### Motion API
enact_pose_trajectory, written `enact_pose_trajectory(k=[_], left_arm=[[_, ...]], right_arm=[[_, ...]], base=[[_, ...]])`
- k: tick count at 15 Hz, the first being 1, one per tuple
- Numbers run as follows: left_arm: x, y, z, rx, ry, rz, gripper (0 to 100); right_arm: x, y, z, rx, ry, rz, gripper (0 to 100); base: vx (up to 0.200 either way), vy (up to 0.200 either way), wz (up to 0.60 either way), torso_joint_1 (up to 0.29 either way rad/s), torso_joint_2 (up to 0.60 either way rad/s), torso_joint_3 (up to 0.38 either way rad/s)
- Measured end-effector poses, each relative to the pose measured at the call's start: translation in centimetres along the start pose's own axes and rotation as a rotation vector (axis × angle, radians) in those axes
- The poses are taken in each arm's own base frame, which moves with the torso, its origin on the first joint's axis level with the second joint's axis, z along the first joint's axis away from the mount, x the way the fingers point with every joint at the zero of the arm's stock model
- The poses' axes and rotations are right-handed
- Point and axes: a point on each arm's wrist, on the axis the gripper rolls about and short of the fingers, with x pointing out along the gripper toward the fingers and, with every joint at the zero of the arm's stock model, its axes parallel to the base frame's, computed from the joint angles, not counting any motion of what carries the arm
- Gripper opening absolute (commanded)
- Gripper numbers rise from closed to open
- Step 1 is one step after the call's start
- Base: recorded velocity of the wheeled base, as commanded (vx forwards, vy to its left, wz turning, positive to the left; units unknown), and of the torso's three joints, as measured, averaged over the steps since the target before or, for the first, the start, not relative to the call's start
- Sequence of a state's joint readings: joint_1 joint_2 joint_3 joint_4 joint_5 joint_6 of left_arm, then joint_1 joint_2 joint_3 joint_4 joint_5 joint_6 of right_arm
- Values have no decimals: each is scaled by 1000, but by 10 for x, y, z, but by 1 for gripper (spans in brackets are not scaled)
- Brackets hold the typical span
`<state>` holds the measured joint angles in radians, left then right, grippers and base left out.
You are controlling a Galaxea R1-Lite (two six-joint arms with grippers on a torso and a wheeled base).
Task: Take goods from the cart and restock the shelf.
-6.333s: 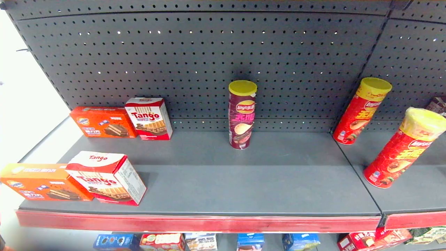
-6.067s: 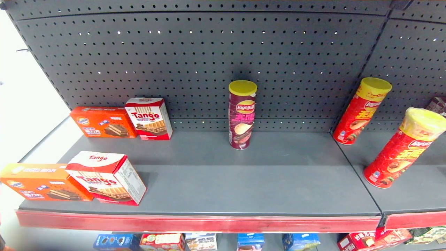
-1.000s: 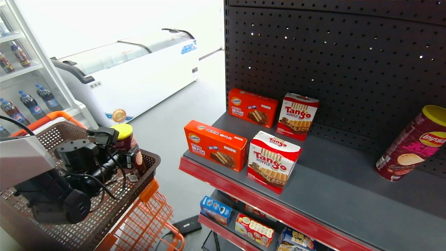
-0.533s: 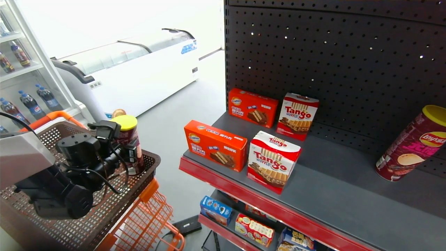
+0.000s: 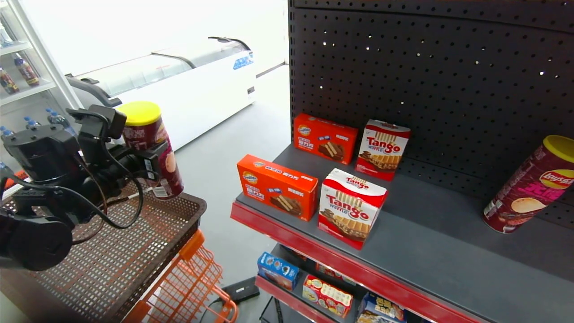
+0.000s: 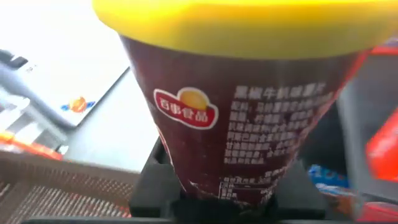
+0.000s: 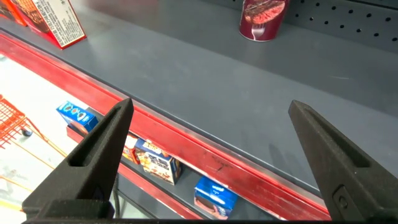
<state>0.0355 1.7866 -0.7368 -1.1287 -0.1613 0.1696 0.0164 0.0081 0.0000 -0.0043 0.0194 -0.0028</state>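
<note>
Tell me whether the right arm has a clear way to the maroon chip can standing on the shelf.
Probably yes. The right pincer is open and faces the shelf, with only bare shelf surface between it and the maroon chip can. Nothing stands in the path.

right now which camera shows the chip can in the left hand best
Head view: it shows the chip can from yellow lid to base, in the left hand above the cart basket. The left wrist view catches it close up, lid and label cropped. The right wrist view faces the shelf and another can.
</note>
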Motion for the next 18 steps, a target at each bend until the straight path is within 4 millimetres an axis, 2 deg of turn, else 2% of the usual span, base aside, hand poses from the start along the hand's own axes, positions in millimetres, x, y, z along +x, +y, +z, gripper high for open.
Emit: enact_pose_trajectory(k=[2,4,10,14,18], left_arm=[[-12,-8,19,-3,-29,-30,0],[-29,-22,34,-37,36,-92,0],[-101,-68,81,-94,184,-345,0],[-115,-78,103,-97,102,-421,0],[-117,-83,98,-100,113,-452,0]], right_arm=[[0,0,0,0,0,0,100],[0,0,0,0,0,0,100],[0,0,0,0,0,0,100],[0,0,0,0,0,0,100],[0,0,0,0,0,0,100]], base=[[0,0,0,0,0,0],[0,0,0,0,0,0],[0,0,0,0,0,0],[0,0,0,0,0,0],[0,0,0,0,0,0]])
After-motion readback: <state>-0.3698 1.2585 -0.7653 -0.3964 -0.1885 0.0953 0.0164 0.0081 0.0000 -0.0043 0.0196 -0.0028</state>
